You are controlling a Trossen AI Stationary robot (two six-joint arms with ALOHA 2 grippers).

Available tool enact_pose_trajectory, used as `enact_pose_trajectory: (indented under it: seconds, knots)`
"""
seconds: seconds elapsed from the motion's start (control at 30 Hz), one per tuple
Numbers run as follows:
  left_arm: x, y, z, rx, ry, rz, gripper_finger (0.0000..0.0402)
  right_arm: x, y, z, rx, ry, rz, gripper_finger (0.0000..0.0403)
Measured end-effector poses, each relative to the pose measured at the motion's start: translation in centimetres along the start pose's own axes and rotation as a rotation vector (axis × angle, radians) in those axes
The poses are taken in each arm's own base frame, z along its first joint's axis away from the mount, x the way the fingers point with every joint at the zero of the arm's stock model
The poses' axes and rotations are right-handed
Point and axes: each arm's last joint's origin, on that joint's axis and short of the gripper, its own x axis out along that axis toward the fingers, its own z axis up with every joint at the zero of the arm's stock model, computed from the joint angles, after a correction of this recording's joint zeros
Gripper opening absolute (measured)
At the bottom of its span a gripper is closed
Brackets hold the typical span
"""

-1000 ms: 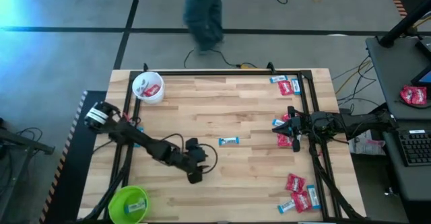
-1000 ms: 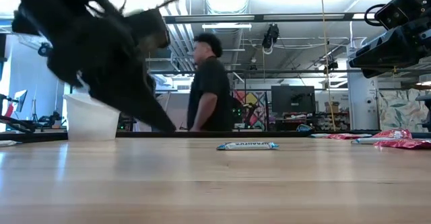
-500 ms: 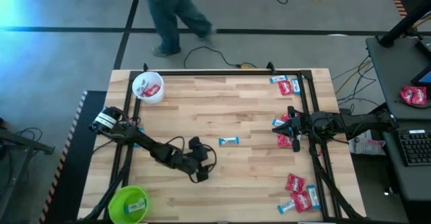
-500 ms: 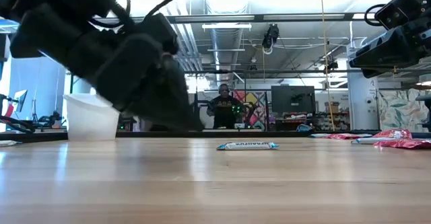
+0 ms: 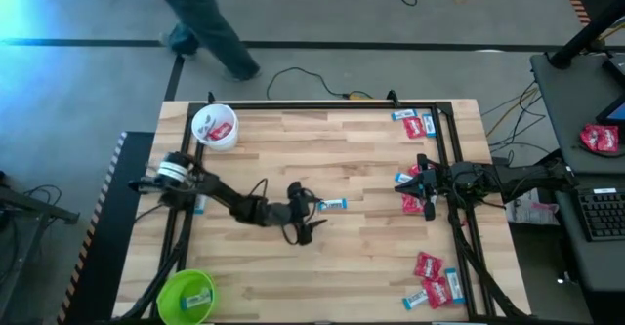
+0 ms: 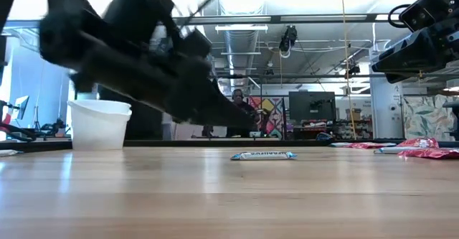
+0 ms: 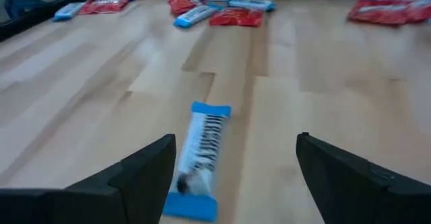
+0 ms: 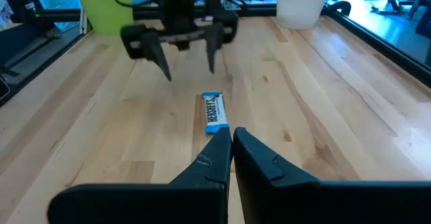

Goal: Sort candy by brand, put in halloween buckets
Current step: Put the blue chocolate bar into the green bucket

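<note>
One light blue and white candy (image 5: 332, 205) lies flat on the wood mid-table; it also shows as the candy (image 7: 202, 150) in the left wrist view and the candy (image 6: 263, 155) in the low view. My left gripper (image 5: 314, 220) hovers just left of it, open, with its fingers (image 7: 145, 177) wide apart on either side of the candy's near end and touching nothing. My right gripper (image 5: 415, 182) waits shut over a cluster of red and blue candies (image 5: 415, 200) at the right side. The white bucket (image 5: 215, 127) stands at the far left, the lime green bucket (image 5: 187, 296) at the near left corner.
More candies lie at the far right corner (image 5: 415, 123) and the near right corner (image 5: 435, 281). A red piece sits in the white bucket, a blue one in the green bucket. A person (image 5: 195, 18) walks on the floor beyond the far edge. Bare wood surrounds the middle candy.
My left gripper has swung from nearer the near edge toward the far edge and the right, closing in on the single blue candy, and has stayed open. The candy has not moved. The person beyond the table has walked toward the left.
</note>
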Motion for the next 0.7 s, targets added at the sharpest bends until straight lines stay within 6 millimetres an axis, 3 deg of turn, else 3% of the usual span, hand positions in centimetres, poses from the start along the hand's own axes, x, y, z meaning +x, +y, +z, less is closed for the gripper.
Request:
enact_pose_trajectory:
  seconds: [0.3,0.47,0.7]
  knots:
    - [5.5,1.8,-2.9,0.015,0.015,-0.006,0.029,0.0,0.0,0.0,0.0,0.0,0.0,0.0009]
    - [6.5,2.7,-5.0,-0.027,-0.016,-0.021,0.0272,0.0,0.0,0.0,0.0,0.0,0.001,0.0009]
    - [6.8,2.8,-6.5,-0.028,-0.034,-0.014,0.0208,0.0,0.0,0.0,0.0,0.0,0.001,0.0009]
